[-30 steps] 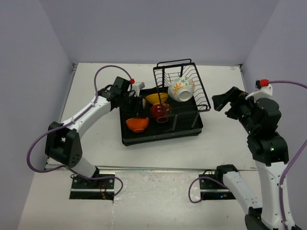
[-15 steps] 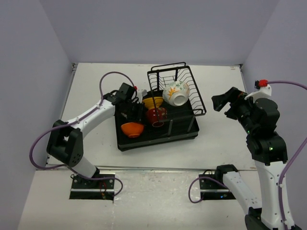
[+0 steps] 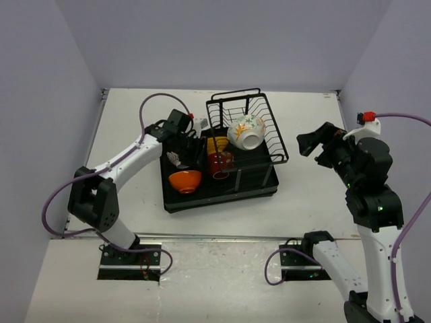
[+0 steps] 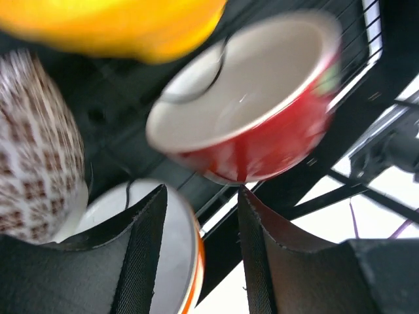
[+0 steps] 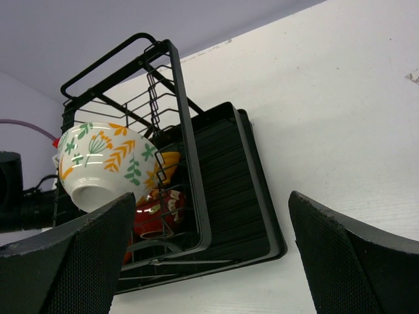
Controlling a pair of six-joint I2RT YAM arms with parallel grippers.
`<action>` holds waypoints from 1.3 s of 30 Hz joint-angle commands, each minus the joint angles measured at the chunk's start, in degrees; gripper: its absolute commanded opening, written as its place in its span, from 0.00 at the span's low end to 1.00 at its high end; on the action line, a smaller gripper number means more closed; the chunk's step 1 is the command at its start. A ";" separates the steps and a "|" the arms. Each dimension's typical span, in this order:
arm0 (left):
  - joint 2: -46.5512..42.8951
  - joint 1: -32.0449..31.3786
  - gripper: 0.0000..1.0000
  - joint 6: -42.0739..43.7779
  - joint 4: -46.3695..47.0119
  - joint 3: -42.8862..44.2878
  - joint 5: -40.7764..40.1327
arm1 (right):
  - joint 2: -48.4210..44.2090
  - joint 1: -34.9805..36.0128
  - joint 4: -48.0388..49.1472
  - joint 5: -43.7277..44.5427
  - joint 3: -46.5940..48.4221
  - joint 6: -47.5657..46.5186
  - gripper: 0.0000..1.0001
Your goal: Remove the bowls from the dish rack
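Note:
The black dish rack (image 3: 259, 185) lies mid-table with its wire basket (image 3: 273, 128) at the right. In it are the orange bowl (image 3: 184, 180), the red bowl (image 3: 220, 163), the yellow bowl (image 3: 217, 143), the brown-patterned white bowl (image 3: 176, 159) and the flowered white bowl (image 3: 245, 131), tipped in the basket. My left gripper (image 3: 194, 151) hangs open over the rack's left part. Its wrist view shows the gripper (image 4: 201, 193) with the orange bowl's rim (image 4: 196, 261) in the gap, the red bowl (image 4: 262, 124) just beyond, the patterned bowl (image 4: 36, 157) at the left and the yellow bowl (image 4: 118, 26) above. My right gripper (image 3: 315, 144) is wide open and empty, right of the rack.
The right wrist view shows its gripper (image 5: 211, 196), the rack (image 5: 236, 196) and the flowered bowl (image 5: 105, 163) against white table. Grey walls close the table at the left, back and right. A metal rail (image 3: 222, 237) runs along the near edge.
The rack slid a little to the left with its bowls. My left gripper opened wider by the orange and red bowls, and the patterned bowl now shows. The right arm has not moved.

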 commanded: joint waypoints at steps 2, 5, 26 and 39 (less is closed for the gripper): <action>0.06 -0.01 0.49 0.50 3.10 7.66 0.95 | 0.87 0.42 0.77 -0.32 1.59 -0.71 0.99; -0.82 0.08 0.50 -0.21 4.35 9.94 -1.33 | 1.13 0.59 0.68 -0.41 1.77 -0.71 0.99; -7.67 0.43 0.59 -2.40 -2.51 17.94 -24.44 | 7.81 2.88 -3.18 -2.86 13.89 -3.88 0.99; -7.59 0.87 0.54 -6.88 -12.96 26.55 -40.87 | 18.71 2.88 -8.89 -16.58 29.01 0.51 0.99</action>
